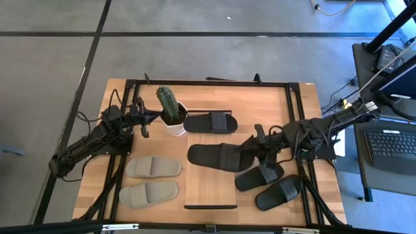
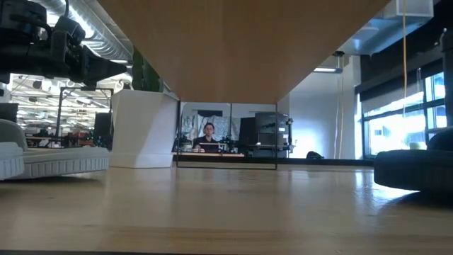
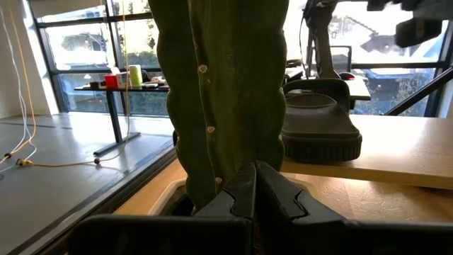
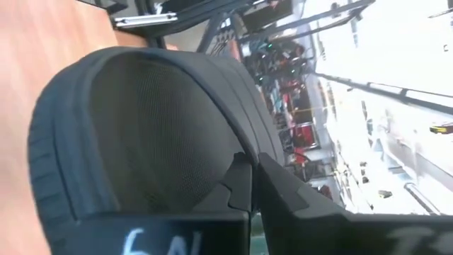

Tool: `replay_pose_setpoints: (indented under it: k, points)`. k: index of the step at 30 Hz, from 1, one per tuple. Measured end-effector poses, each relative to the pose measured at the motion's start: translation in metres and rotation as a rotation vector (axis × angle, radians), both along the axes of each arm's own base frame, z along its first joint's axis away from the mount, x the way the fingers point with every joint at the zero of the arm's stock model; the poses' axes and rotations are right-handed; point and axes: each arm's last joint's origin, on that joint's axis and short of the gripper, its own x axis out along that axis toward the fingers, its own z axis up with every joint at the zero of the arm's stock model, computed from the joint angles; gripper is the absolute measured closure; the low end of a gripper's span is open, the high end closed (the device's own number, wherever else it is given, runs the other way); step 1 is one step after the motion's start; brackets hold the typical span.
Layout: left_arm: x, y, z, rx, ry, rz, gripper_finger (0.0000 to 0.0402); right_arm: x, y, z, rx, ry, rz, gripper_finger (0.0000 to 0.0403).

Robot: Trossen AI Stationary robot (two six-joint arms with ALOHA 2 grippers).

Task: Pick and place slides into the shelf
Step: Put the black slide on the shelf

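Here, right gripper fingers around black slide.

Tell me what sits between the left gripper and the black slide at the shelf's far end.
High view: the potted cactus stands between the left gripper and that black slide.

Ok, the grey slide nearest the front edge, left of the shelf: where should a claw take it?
Grip the grey slide by its broad strap, coming straight down from above. It lies flat, sole down, so the strap arches up as the only raised part; the left claw is the nearer one.
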Motion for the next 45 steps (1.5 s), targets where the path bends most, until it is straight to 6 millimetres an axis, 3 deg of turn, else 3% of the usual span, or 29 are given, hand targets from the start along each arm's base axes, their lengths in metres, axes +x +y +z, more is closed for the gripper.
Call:
replay_pose_setpoints:
  k: [6, 12, 30, 45]
  points:
    - [0.0, 0.0, 0.0, 0.0, 0.0, 0.0, 0.0401, 0.016, -0.031, -0.02, 0.011, -0.067, -0.002, 0.0391]
    - [0.0, 0.0, 0.0, 0.0, 0.0, 0.0, 0.0401, 0.028, -0.053, -0.04, 0.04, -0.027, -0.044, 0.0391]
    - [0.0, 0.0, 0.0, 0.001, 0.0, 0.0, 0.0401, 0.05, -0.06, -0.07, 0.035, 0.097, -0.031, 0.0391]
    - [0.0, 0.0, 0.0, 0.0, 0.0, 0.0, 0.0401, 0.046, -0.081, -0.092, 0.058, 0.218, -0.113, 0.0391]
